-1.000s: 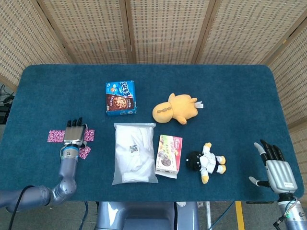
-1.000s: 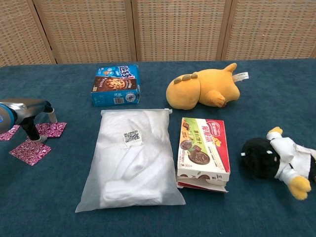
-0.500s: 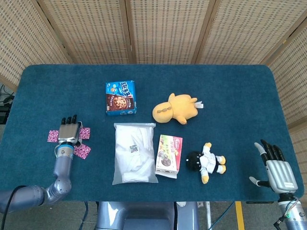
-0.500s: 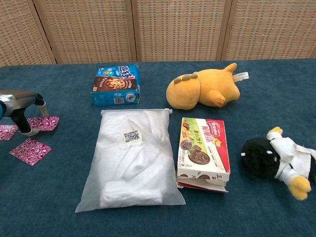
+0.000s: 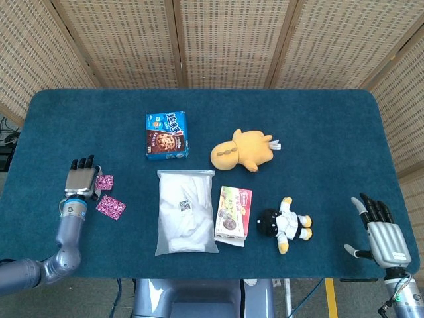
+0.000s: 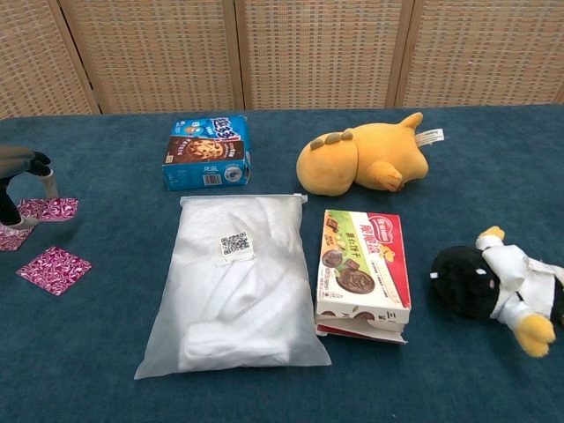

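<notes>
Near the left edge of the blue surface (image 5: 318,119) lie small purple patterned squares: one (image 5: 110,207) lies free, turned like a diamond, with another (image 5: 104,181) just behind it toward the far edge. A third shows only in the chest view, partly cut by the frame edge (image 6: 11,238). The left hand (image 5: 79,179) moves left, palm down, right beside them, fingers straight and slightly spread toward the far edge, holding the farther square between thumb and finger.

To the right of the squares lies a white plastic bag (image 5: 186,211), its long axis running from near edge to far edge. Behind it sits a blue cookie box (image 5: 166,135). Against the bag's right side lies a pink chocolate box (image 5: 233,215), then a black-and-white plush (image 5: 285,223), with a yellow plush (image 5: 243,150) further back.

The right hand (image 5: 383,232) hovers at the near right corner, fingers spread, empty.
</notes>
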Controlling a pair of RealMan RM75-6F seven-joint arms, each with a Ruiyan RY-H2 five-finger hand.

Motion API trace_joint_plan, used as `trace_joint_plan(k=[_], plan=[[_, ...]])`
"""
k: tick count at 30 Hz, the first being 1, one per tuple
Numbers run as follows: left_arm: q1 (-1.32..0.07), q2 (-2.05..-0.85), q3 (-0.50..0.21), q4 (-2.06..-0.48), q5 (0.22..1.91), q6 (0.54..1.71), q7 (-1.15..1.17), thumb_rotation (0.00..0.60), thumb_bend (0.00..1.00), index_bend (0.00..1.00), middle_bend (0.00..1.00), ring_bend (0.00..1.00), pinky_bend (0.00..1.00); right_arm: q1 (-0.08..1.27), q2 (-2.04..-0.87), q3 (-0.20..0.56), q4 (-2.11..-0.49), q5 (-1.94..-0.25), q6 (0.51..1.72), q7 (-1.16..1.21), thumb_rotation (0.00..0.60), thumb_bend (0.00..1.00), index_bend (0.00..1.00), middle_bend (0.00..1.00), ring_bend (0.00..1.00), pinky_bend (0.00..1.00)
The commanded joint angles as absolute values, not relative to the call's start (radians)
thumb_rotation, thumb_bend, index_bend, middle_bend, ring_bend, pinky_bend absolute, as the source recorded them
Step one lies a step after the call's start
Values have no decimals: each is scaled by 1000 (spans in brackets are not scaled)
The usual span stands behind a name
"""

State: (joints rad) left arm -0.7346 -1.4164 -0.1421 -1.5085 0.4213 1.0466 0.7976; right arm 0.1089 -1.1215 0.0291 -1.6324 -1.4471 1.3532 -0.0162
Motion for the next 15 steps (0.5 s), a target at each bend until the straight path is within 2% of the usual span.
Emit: trace_joint_plan(k=[1,15], plan=[[-700,-1367,-107,-1497,493,970,721,600,374,523,0,0,0,109,-1123,29,-1633,-1446,1352,-20,600,0,0,0,0,0],[-634,-1316,-51,-1427,641,933,586,600,369,524,0,0,0,108,-1129,27,-1636,-1448,1355,-40,600,0,0,0,0,0]])
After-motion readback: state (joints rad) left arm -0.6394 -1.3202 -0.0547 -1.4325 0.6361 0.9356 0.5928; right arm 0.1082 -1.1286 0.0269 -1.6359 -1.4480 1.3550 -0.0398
